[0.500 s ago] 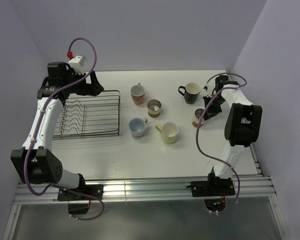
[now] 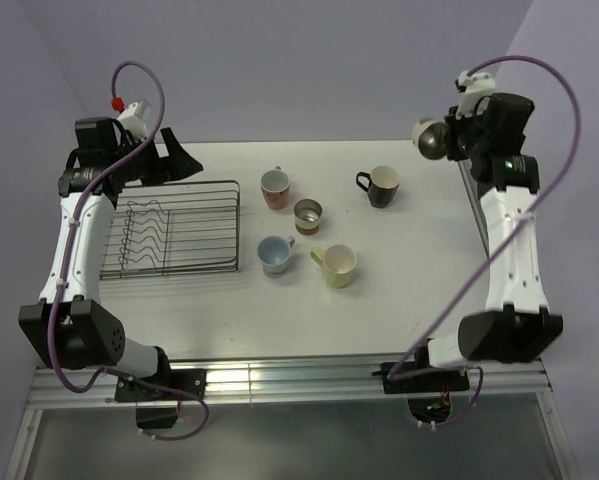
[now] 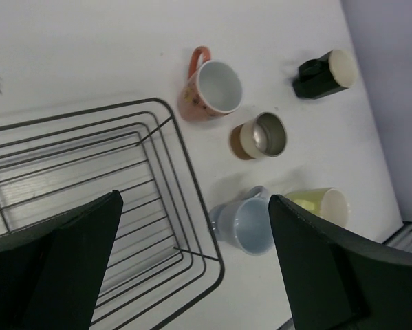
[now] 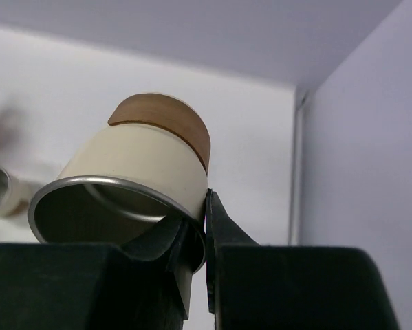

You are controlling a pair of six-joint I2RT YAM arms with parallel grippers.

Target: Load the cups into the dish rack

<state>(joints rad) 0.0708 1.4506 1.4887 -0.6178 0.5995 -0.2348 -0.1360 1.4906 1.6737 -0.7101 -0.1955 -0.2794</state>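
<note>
My right gripper [image 2: 447, 140] is raised high at the far right, shut on the rim of a brown and cream metallic cup [image 2: 429, 138]; the wrist view shows the cup [image 4: 144, 165] tilted, with one finger inside and one outside the rim [image 4: 206, 227]. My left gripper [image 2: 174, 160] is open and empty above the far end of the dish rack [image 2: 237, 230]. Between the rack and the right arm the table holds a pink cup [image 2: 275, 187], a second metallic cup [image 2: 308, 214], a black cup [image 2: 382, 185], a light blue mug [image 2: 273, 254] and a yellow mug [image 2: 338, 265].
The left wrist view looks down past its spread jaws [image 3: 195, 206] on the empty rack's corner [image 3: 183, 159], with the pink cup [image 3: 212, 91], metallic cup [image 3: 261, 135], black cup [image 3: 322, 72], blue mug [image 3: 243, 223] and yellow mug [image 3: 319, 204]. Purple walls enclose the table.
My right gripper has lifted the metallic cup off the table, up and toward the far right. My left gripper has shifted slightly left and up above the rack.
</note>
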